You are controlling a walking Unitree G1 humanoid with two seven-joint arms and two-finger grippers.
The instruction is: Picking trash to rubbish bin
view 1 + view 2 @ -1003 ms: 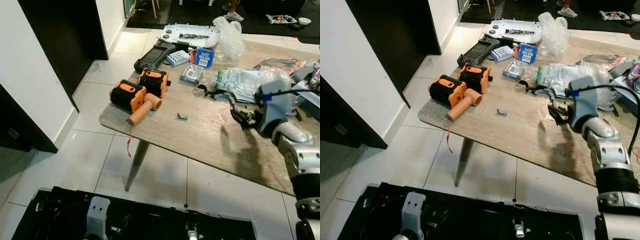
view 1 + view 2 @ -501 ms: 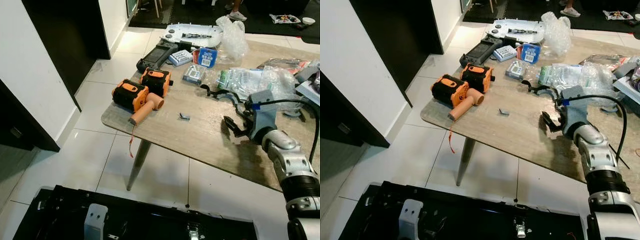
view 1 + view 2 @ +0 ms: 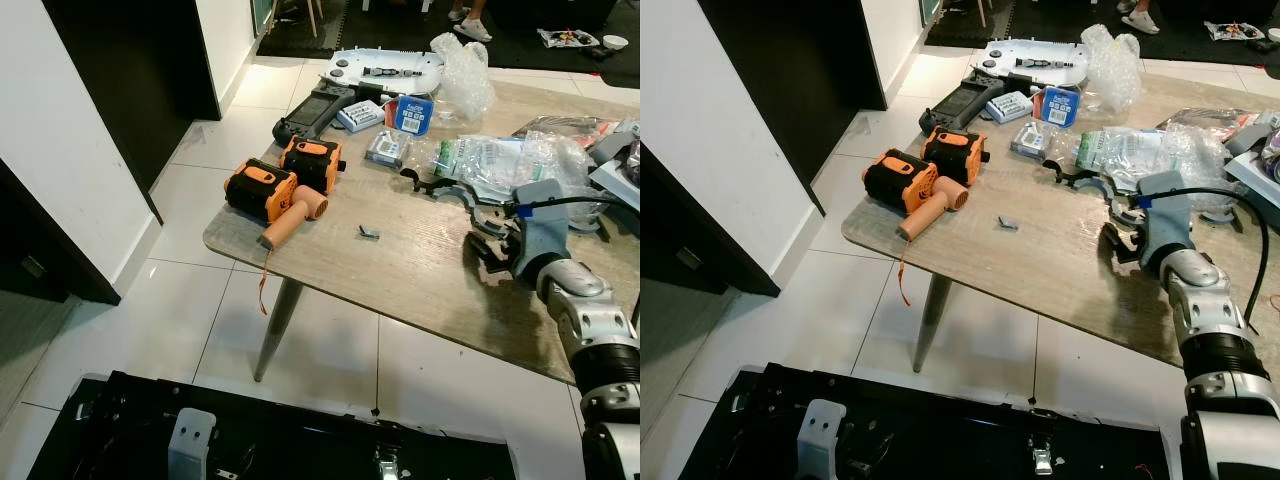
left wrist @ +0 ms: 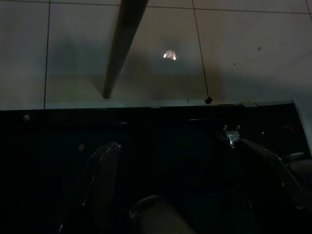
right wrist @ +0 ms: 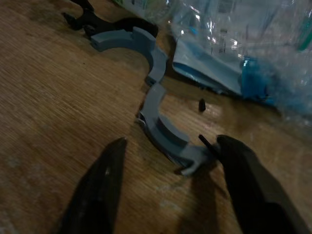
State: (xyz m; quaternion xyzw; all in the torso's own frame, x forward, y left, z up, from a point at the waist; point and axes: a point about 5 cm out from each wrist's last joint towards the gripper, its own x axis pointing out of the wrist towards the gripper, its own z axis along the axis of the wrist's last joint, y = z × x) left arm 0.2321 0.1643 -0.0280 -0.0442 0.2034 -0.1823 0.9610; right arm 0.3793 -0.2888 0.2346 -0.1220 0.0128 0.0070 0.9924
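Note:
My right gripper [image 3: 484, 246] hovers low over the wooden table [image 3: 400, 275] near its right side, open. In the right wrist view its two black fingers [image 5: 105, 185] straddle the near end of a grey curved plastic piece [image 5: 163, 126] lying flat on the wood. A second grey curved piece [image 5: 129, 40] lies just beyond, by a black clip. Crumpled clear plastic bags [image 3: 495, 160] with printed packets lie past them. A small grey scrap [image 3: 368, 232] sits mid-table. My left gripper [image 4: 180, 156] hangs idle and open over the dark base and floor tiles.
Two orange-and-black tools [image 3: 278, 190] sit at the table's left corner. Behind them are a black case [image 3: 312, 108], a white tray [image 3: 385, 68], a blue box [image 3: 410, 114] and bubble wrap [image 3: 462, 72]. A slanted table leg [image 3: 275, 325] stands over white tiles.
My right arm has come down from a raised pose, and the gripper now sits close above the table by the grey curved pieces. The head view shifted slightly.

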